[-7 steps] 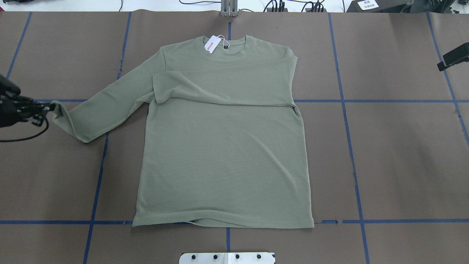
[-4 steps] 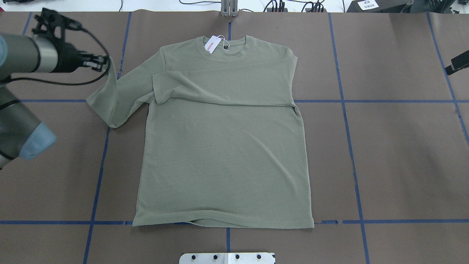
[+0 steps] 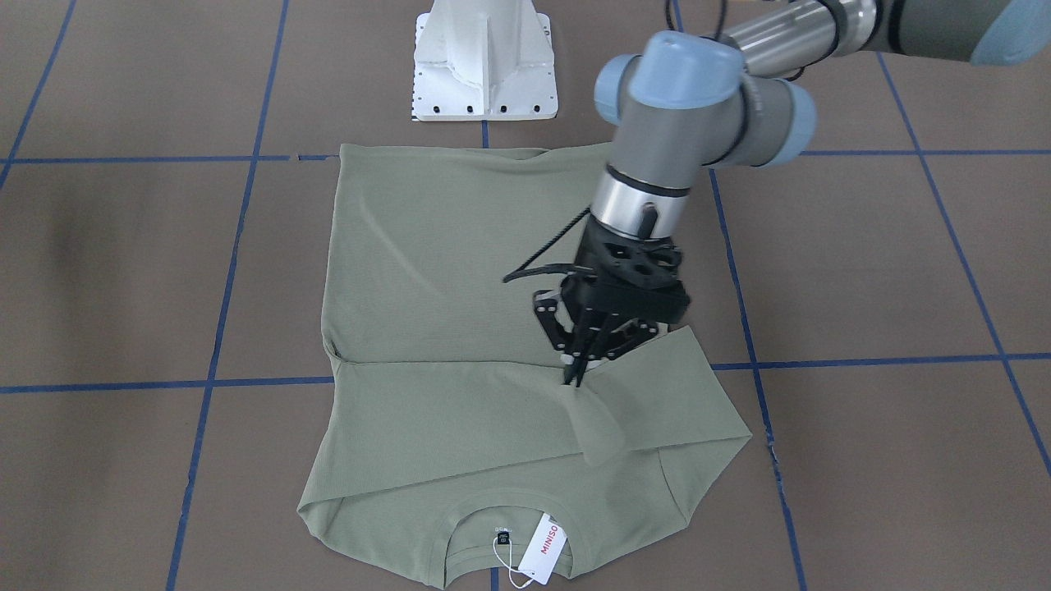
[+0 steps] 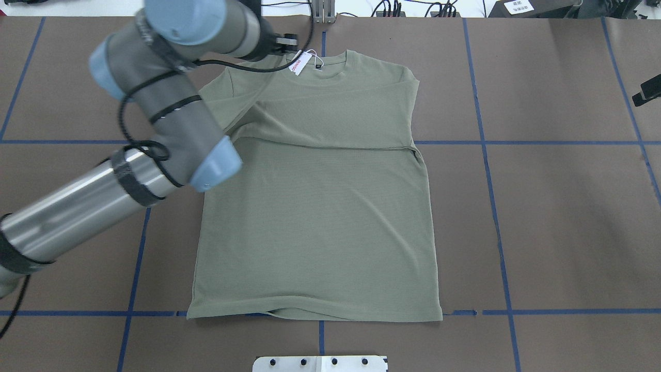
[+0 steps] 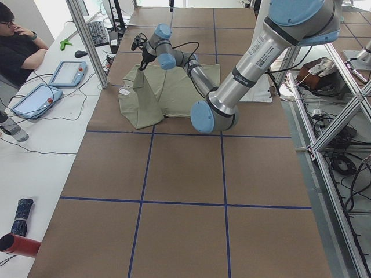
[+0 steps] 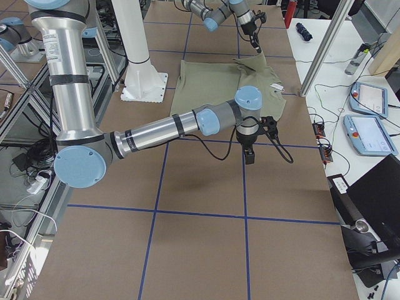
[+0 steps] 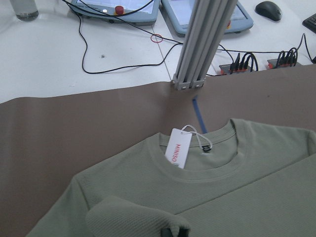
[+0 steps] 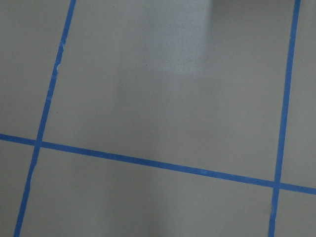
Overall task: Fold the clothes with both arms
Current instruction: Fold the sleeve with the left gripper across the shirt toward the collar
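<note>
Now: left gripper (image 3: 573,374) pinches sleeve (image 3: 657,386) above shirt (image 4: 320,217)

Shirt lies flat on counter (image 4: 542,206), hang tag (image 4: 300,62) at collar. Left gripper is closed on raised sleeve cuff over the chest; its arm hides that shoulder overhead. Right gripper (image 4: 648,91) sits off the shirt, cut off at frame edge; can't tell if open.

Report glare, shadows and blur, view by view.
Right wrist view: a pale sheen lies on the brown table cover near the top. Front-facing view: a diffuse dark band crosses the cover at the left; the left gripper, pinching the shirt, is blurred. Left wrist view: evenly lit, and the hang tag lettering is legible.
</note>
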